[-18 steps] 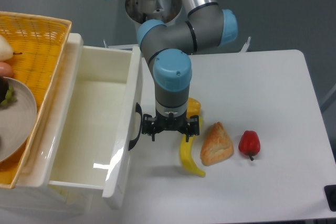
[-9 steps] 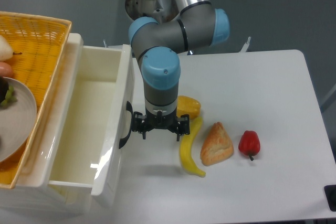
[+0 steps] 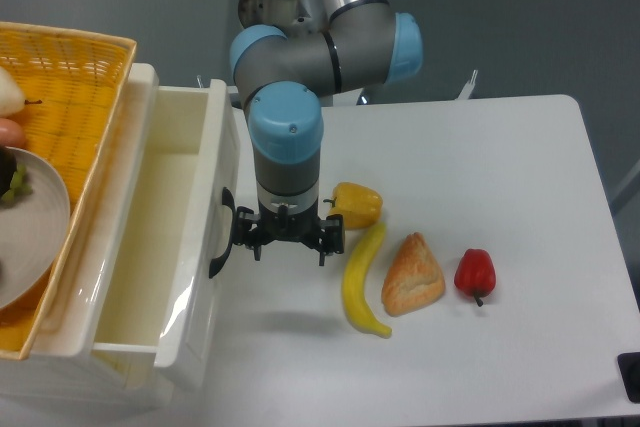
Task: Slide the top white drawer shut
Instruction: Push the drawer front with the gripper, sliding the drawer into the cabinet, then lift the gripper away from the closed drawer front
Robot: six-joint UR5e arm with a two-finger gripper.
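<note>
- I count one top white drawer (image 3: 150,247), partly pulled out of the cabinet at the left of the white worktop (image 3: 500,247), its inside bare and glossy.
- On its right-facing front there is one black curved handle (image 3: 220,237).
- Above the cabinet, at the far left, lies one yellow woven basket (image 3: 70,77) holding one pale plate (image 3: 35,237) and some fruit that is cut off by the frame edge.
- On the worktop to the right of me I count four food items: one yellow bell pepper (image 3: 355,204), one banana (image 3: 362,279), one triangular pastry (image 3: 412,274) and one red bell pepper (image 3: 475,274).
- The banana lies just beside the yellow pepper and the pastry; the red pepper sits a little apart, further right.
- My end effector (image 3: 287,241) points down, right beside the drawer front, with its left side against or very near the black handle; I cannot tell whether they touch.
- The drawer lies to the left of my end effector, and the banana and yellow pepper lie near on its right.
- My fingers are spread apart with nothing between them.
- I see no brand, label or readable writing on the drawer, the food or my arm.
</note>
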